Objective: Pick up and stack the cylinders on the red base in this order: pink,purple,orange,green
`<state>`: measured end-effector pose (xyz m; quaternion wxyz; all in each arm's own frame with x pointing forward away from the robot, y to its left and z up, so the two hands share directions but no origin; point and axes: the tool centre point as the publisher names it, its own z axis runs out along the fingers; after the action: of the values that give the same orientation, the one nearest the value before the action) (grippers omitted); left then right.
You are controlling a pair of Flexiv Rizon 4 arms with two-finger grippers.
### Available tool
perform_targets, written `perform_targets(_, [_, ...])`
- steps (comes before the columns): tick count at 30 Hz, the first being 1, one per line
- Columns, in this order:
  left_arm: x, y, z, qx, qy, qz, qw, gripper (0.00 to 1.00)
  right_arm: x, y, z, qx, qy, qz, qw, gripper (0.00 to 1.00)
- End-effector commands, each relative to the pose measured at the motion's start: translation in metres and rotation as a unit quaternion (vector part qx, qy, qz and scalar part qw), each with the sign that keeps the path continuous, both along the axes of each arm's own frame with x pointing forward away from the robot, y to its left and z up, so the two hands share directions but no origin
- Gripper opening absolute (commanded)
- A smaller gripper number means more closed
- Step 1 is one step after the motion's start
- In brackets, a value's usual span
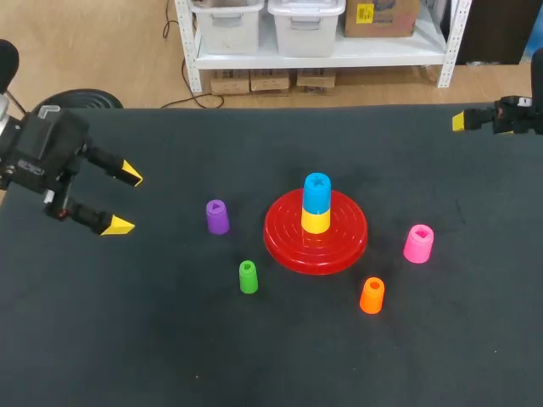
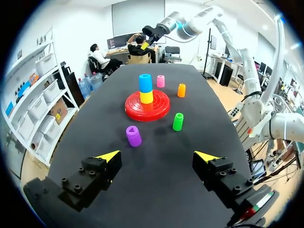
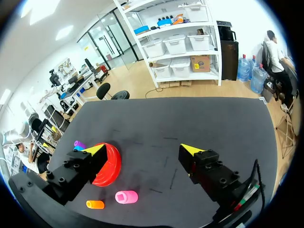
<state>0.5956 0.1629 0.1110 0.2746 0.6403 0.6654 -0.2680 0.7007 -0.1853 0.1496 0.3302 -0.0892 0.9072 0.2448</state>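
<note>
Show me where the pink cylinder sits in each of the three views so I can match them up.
Head view: the pink cylinder stands to the right of the red base, just behind the orange cylinder.
Left wrist view: it stands beyond the red base, beside the orange cylinder.
Right wrist view: it is close to the red base, next to the orange cylinder.
Shared landmark: the red base.
</note>
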Motion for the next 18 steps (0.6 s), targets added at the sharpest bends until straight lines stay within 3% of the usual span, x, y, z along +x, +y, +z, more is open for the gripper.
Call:
perform_targets(1, [0.000, -0.001, -0.001, 0.001, -0.001, 0.001, 1.000, 1.00, 0.000, 0.000, 0.000, 0.000, 0.000, 0.000, 1.000, 1.00])
perform_targets(4, [0.000, -0.001, -0.001, 0.001, -0.001, 0.001, 1.000, 1.00, 0.000, 0.000, 0.000, 0.000, 0.000, 0.000, 1.000, 1.00])
perform_targets(8, [0.000, -0.001, -0.001, 0.001, -0.001, 0.001, 1.000, 1.00, -0.006, -0.008, 0.013, -0.117, -0.034, -0.005, 0.993, 1.00])
perform_targets(12, [0.000, -0.001, -0.001, 0.001, -0.001, 0.001, 1.000, 1.00, -0.020, -0.005, 0.016, -0.220, -0.040, 0.012, 0.975, 1.00])
perform_targets(15, [0.000, -0.001, -0.001, 0.001, -0.001, 0.001, 1.000, 1.00, -0.032, 0.003, 0.012, -0.275, -0.038, 0.031, 0.960, 1.00])
perform_targets(18, [0.000, -0.001, -0.001, 0.001, -0.001, 0.001, 1.000, 1.00, -0.041, 0.010, 0.005, -0.302, -0.031, 0.047, 0.952, 1.00])
